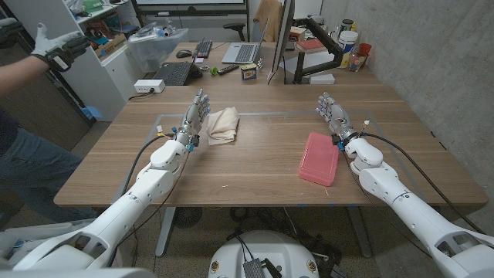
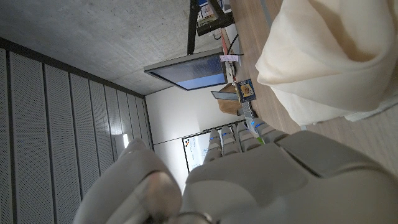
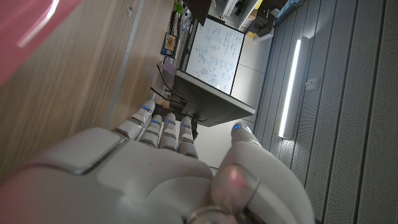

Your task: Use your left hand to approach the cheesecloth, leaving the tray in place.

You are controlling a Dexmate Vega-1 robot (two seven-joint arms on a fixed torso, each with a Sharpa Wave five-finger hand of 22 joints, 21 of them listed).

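Note:
A cream cheesecloth (image 1: 223,124) lies crumpled on the wooden table, left of centre. My left hand (image 1: 194,117) stands just beside its left edge, fingers stretched out and apart, holding nothing. In the left wrist view the cheesecloth (image 2: 323,56) bulks close ahead of my left hand (image 2: 249,180). A pink tray (image 1: 319,157) lies flat on the table right of centre. My right hand (image 1: 334,114) stands open behind the tray's far right corner, apart from it. The right wrist view has my right hand (image 3: 161,168) with a pink blur of the tray (image 3: 31,37) at the edge.
A person's gloved hand (image 1: 54,45) reaches in at the far left. Laptops (image 1: 174,73), a monitor (image 1: 282,38), a small box (image 1: 248,72) and bottles (image 1: 351,38) crowd the table's far end. Bare wood (image 1: 262,154) lies between cloth and tray.

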